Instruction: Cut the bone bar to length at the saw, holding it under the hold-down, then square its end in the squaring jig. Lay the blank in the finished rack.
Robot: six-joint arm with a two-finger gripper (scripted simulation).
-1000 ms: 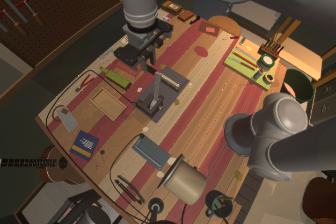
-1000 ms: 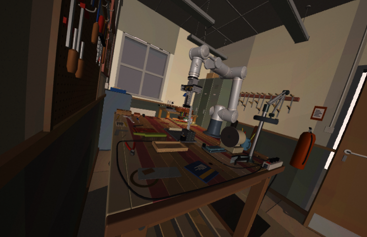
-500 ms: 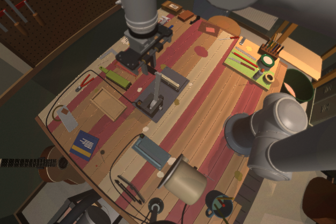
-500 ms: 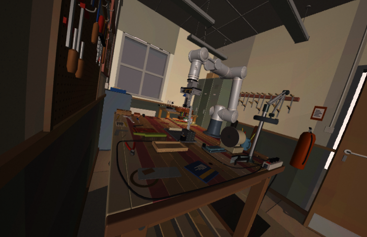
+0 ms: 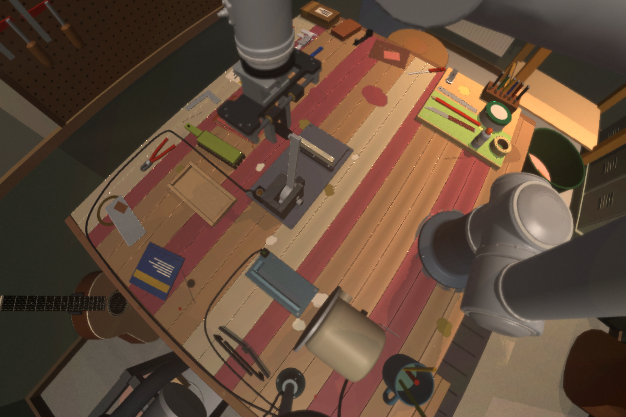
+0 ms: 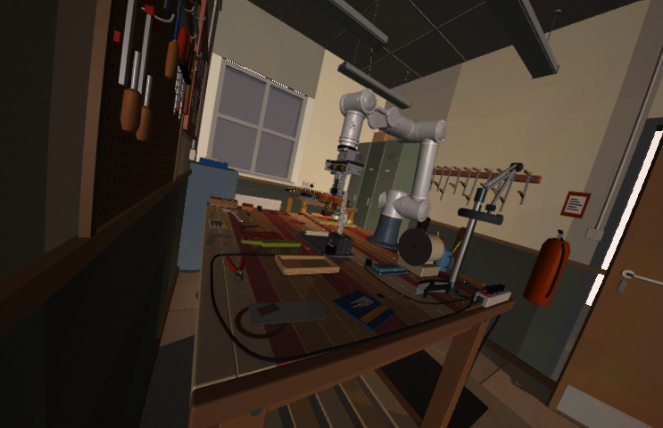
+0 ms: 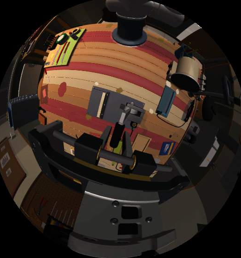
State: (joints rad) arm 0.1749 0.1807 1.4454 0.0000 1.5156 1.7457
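The hold-down lever (image 5: 292, 163) (image 7: 123, 117) of the saw stands upright from its block at the near end of the grey saw plate (image 5: 303, 172), and its black handle top sits between the fingers of my gripper (image 7: 118, 140) (image 5: 273, 131). The pale bone bar (image 5: 317, 149) (image 7: 102, 104) lies flat on the far end of that plate against a dark fence. A teal squaring jig (image 5: 282, 283) (image 7: 165, 99) lies nearer the bench front, a cord running from it. The shallow wooden finished rack (image 5: 201, 192) (image 6: 307, 264) sits left of the saw. My gripper is open around the handle and holds nothing.
A cream cylindrical lamp head (image 5: 344, 334) lies near the bench's front edge beside a blue mug of pencils (image 5: 409, 382). A green block (image 5: 220, 147), red pliers (image 5: 158, 153), a blue booklet (image 5: 158, 271) and a black cable lie left. A green mat with tools (image 5: 467, 124) occupies the far right.
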